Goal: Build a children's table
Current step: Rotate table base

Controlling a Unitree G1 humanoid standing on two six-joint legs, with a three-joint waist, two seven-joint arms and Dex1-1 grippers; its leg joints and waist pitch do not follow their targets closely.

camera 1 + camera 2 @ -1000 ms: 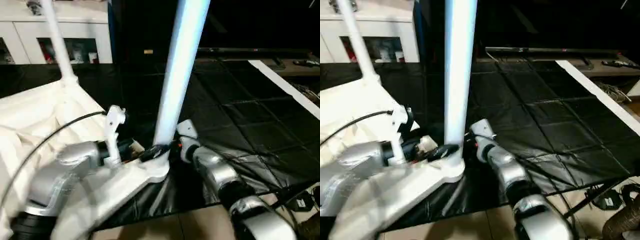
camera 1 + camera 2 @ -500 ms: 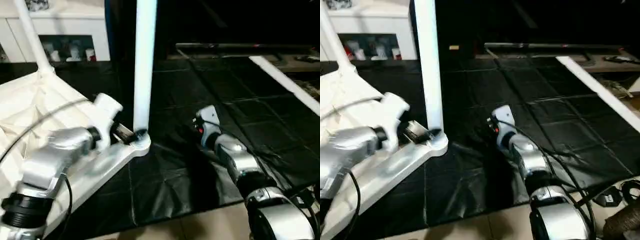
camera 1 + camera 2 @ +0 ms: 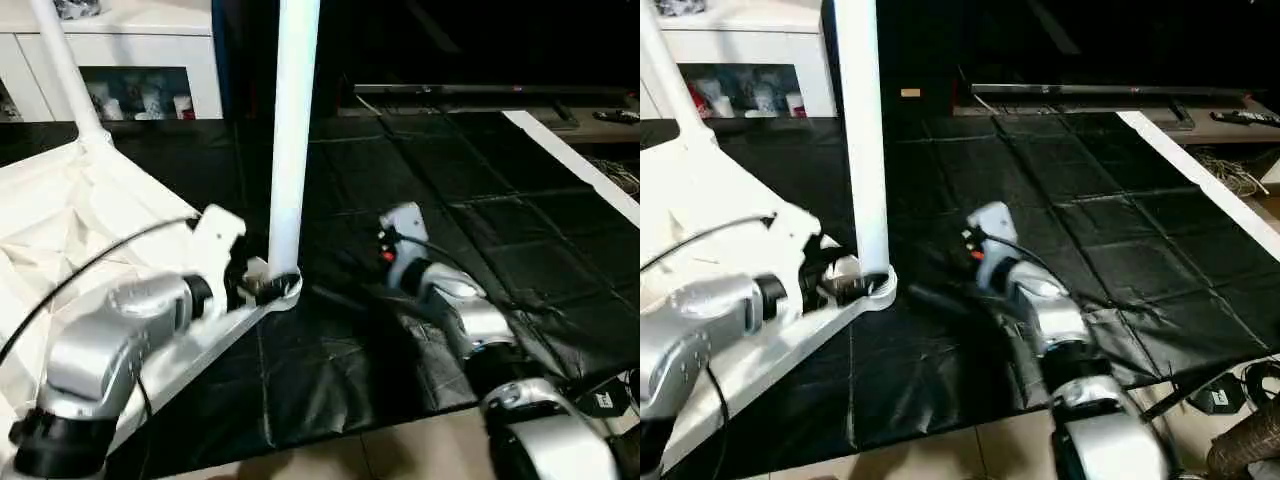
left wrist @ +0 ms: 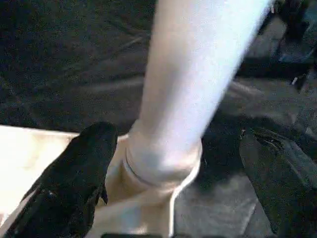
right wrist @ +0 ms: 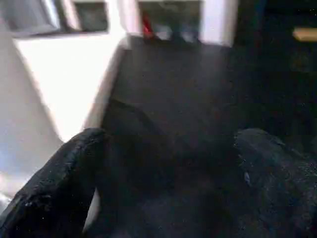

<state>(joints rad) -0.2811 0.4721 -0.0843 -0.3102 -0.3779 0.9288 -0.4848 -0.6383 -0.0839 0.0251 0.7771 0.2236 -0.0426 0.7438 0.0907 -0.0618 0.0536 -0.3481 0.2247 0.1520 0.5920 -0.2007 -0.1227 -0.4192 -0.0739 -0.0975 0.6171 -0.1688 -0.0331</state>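
Tabletop (image 3: 60, 240) is our landmark: we see it lying upside down on the black mat (image 3: 480, 230), white, with its ribbed underside up. At its near corner one leg (image 3: 293, 130) stands upright in the round socket (image 4: 158, 166). A second leg (image 3: 62, 70) rises from the far corner, close to the white cabinet (image 3: 120, 50). Our left gripper (image 4: 168, 178) is at the near corner with the fingers (image 4: 84, 168) spread wide on both sides of the leg base, not pressing it. Our right gripper (image 5: 168, 183) is beside this corner, over the mat, also wide open and holding nothing.
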